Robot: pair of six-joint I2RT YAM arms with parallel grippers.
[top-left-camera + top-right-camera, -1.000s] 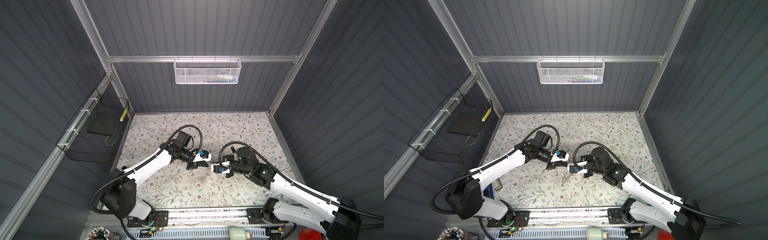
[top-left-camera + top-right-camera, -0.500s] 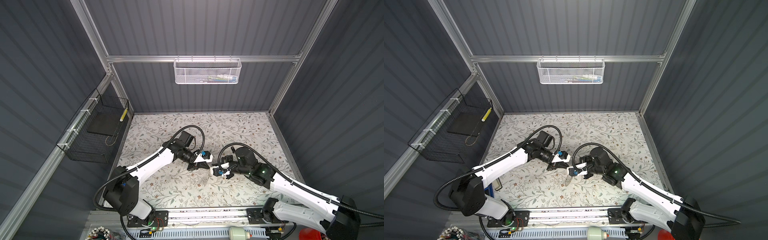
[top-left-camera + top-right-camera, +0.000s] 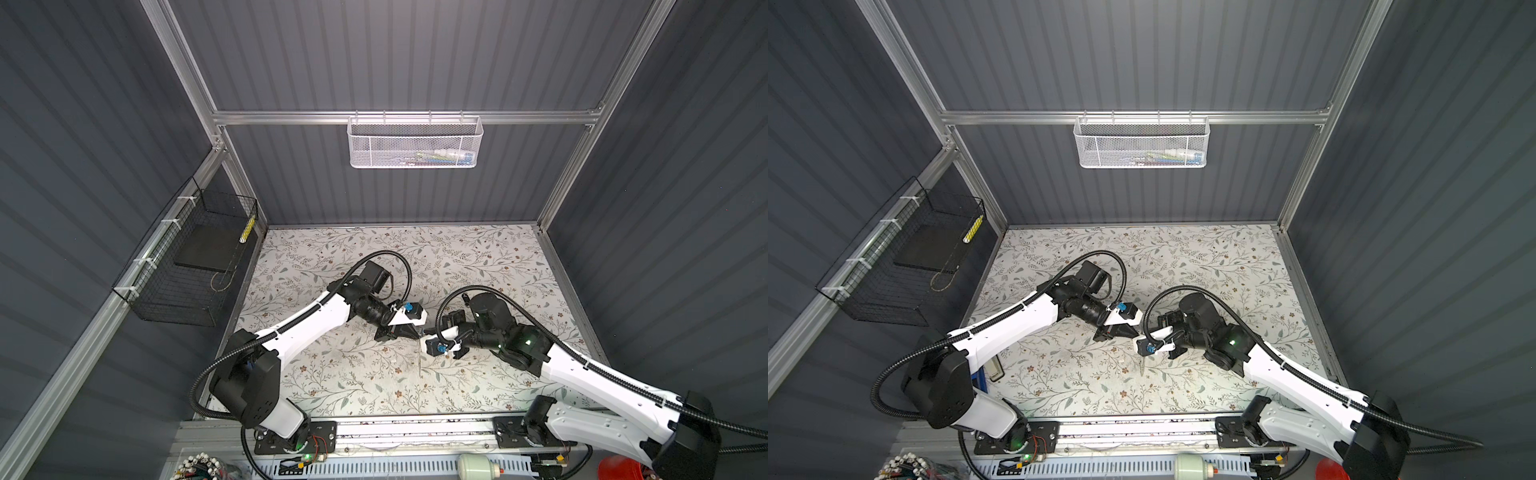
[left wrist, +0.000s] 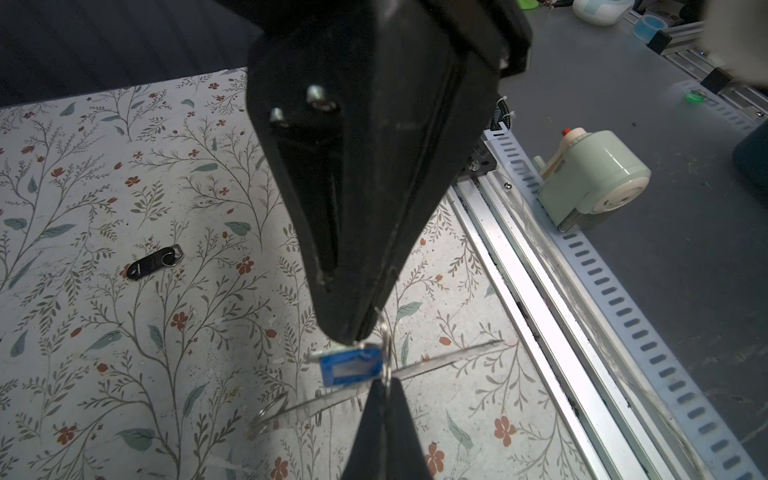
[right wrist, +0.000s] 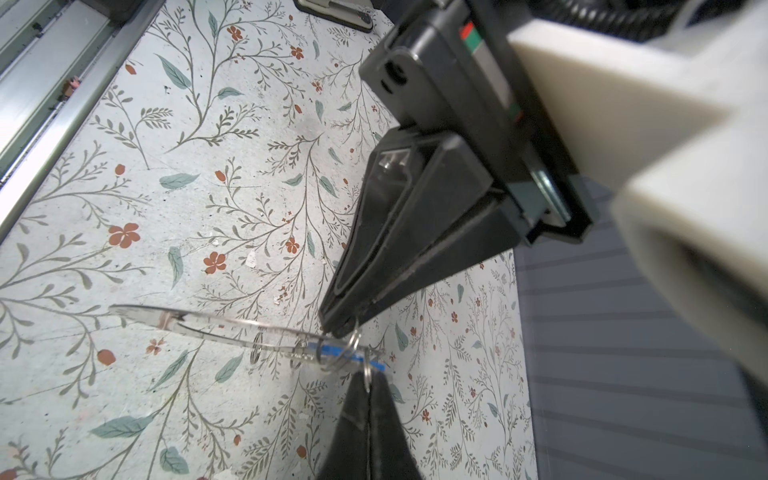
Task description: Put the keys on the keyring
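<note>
Above the middle of the floral table (image 3: pixel 332 374) my two grippers meet tip to tip. The left gripper (image 4: pixel 383 384) (image 3: pixel 417 331) is shut on the wire of the silver keyring (image 4: pixel 385 345). My right gripper (image 5: pixel 368 380) (image 4: pixel 353 336) is shut on the same keyring (image 5: pixel 353 338) from the opposite side. A small blue tag (image 4: pixel 351 365) hangs on the ring. A long clear plastic strip (image 5: pixel 208 322) with small rings along it (image 3: pixel 420 359) dangles below the grippers. I cannot make out the keys in any view.
A black tag with a small ring (image 4: pixel 153 262) lies on the table. A pale green device (image 4: pixel 590 178) stands beyond the front rail (image 3: pixel 395 428). A white mesh basket (image 3: pixel 415 143) hangs on the back wall. A black wire basket (image 3: pixel 187 266) hangs on the left wall.
The left arm has shifted slightly to the right, bringing the two gripper tips closer together. Both stay shut, with the clear strip hanging under them.
</note>
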